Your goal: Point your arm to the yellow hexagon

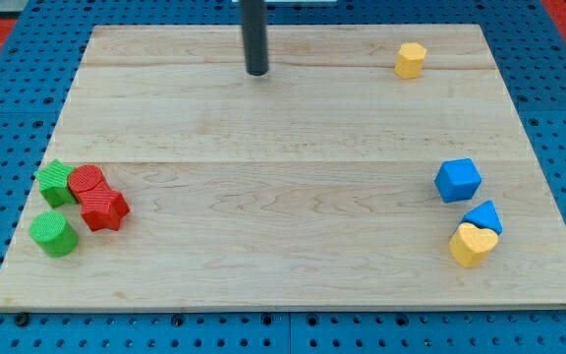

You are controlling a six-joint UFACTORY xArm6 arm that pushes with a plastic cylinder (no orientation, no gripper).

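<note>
On the unlabelled wooden board (293, 177), my tip (256, 73), a plain rod with no jaws to open or close, rests near the view's top, well left of the small, plain, unmarked yellow hexagon (411, 60) at the top right.

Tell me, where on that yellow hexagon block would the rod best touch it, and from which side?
No gripping here: my tip can only touch or push. The yellow hexagon stands alone near the view's top right, so I'd likely come straight from the view's left and meet its left-facing side.
</note>
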